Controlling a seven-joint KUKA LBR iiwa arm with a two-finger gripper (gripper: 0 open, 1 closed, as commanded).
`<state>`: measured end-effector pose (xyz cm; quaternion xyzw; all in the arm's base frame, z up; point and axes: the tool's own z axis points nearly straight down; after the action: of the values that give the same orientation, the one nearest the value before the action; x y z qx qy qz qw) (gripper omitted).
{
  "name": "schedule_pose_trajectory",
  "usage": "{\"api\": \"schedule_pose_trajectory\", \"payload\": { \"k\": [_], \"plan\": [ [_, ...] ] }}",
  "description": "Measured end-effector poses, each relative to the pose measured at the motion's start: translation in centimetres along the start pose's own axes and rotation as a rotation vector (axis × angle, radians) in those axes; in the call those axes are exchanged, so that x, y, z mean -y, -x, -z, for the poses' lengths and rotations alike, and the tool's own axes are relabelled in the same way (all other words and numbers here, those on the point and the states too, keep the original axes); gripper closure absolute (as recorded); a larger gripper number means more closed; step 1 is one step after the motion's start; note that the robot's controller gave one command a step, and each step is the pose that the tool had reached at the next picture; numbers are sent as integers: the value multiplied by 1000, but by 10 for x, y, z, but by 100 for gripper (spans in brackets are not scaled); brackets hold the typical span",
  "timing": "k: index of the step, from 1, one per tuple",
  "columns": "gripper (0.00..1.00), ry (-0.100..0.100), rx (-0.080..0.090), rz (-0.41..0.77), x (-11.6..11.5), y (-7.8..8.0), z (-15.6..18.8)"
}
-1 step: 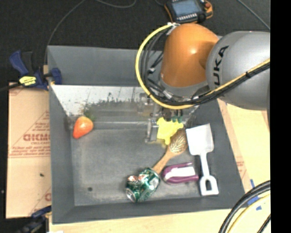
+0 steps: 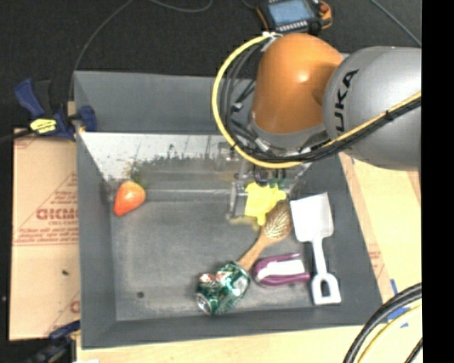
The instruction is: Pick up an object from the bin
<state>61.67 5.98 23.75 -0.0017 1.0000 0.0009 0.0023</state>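
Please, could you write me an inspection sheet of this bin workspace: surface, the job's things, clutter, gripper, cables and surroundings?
Surface: grey metal bin, with dark scuffs on its pale far wall.
Job's things: yellow thing at the far right of the bin, directly under the arm; cannot tell whether it is gripped.
Clutter: wooden hairbrush, white scoop, purple-and-white thing and crushed green can near the right and front; orange strawberry-like thing alone at the left.
Grippers: gripper low, beside the yellow thing.
Cables: yellow and black cables looped round the orange wrist cover.
Surroundings: handheld device with a lit screen beyond the far rim.
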Motion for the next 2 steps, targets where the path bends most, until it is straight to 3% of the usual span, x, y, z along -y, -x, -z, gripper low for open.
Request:
{"api": "schedule_pose_trajectory", "payload": {
  "k": [1, 2],
  "plan": [
    [0, -1, 0, 318, -5, -58, -112],
    [0, -4, 13, 82, 98, -16, -76]
  ]
}}
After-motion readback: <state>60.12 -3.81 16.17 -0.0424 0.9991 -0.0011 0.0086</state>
